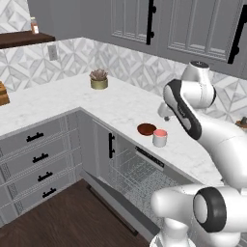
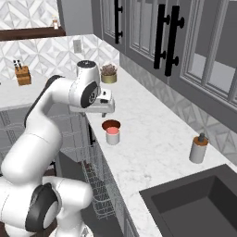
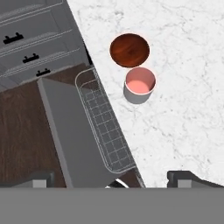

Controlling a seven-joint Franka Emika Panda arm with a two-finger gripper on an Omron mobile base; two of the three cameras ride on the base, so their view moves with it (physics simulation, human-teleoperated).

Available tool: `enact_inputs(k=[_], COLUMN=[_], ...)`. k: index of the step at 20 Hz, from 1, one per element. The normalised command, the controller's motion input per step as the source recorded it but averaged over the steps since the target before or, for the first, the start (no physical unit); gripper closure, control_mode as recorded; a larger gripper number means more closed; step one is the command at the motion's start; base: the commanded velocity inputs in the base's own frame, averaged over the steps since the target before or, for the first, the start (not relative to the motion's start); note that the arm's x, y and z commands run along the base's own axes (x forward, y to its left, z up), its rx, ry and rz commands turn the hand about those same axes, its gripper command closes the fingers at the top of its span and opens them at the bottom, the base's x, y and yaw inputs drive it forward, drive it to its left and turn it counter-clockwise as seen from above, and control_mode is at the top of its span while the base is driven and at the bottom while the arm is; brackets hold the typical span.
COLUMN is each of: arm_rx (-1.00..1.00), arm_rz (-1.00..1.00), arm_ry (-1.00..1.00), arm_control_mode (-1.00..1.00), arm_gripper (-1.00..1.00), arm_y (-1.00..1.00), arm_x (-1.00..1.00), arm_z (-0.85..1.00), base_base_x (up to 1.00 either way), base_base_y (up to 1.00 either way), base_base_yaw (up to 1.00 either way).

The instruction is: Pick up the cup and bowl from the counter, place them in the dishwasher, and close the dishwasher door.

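Note:
The cup point(image 1: 159, 138) point(image 2: 112, 135) point(image 3: 140, 84), pale grey with a pink inside, stands upright on the white marble counter point(image 1: 120, 106) point(image 3: 188, 96) near its front edge. Touching or almost touching it sits the dark reddish-brown bowl point(image 1: 146, 129) point(image 2: 111, 124) point(image 3: 129, 50). My gripper point(image 1: 166, 116) point(image 2: 105, 111) point(image 3: 113, 180) hangs above the counter beside them, pointing down, open and holding nothing. Below the edge, the dishwasher door point(image 1: 116, 200) point(image 3: 72, 127) lies dropped open, and the wire rack point(image 1: 144, 176) point(image 2: 99, 185) point(image 3: 105, 127) shows.
An olive plant pot point(image 1: 99, 80) point(image 2: 109, 74) stands in the counter's back corner. A soap dispenser point(image 2: 199, 149) and the dark sink point(image 2: 199, 203) lie to the right. Grey drawers with black handles point(image 1: 38, 159) flank the dishwasher; wall cabinets point(image 2: 162, 37) hang overhead.

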Motion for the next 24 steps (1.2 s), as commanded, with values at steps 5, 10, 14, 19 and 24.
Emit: enact_inputs(k=[5, 10, 14, 19, 24], arm_rx=[-0.12, -0.11, -0.10, -0.08, -0.04], arm_rz=[0.02, 0.06, 0.07, 0.05, 0.04], arm_ry=[0.00, 0.00, 0.00, 0.00, 0.00], arm_control_mode=[-1.00, -1.00, -1.00, -1.00, -1.00], arm_gripper=[-1.00, -1.00, -1.00, -1.00, -1.00], arm_y=[0.01, 0.11, 0.23, 0.05, 0.00], arm_x=[0.74, 0.48, 0.20, 0.27, 0.30], arm_z=[-0.76, -0.64, -0.37, -0.34, -0.28], base_base_x=[0.00, 0.00, 0.00, 0.00, 0.00], base_base_y=[0.00, 0.00, 0.00, 0.00, 0.00], base_base_yaw=[0.00, 0.00, 0.00, 0.00, 0.00])
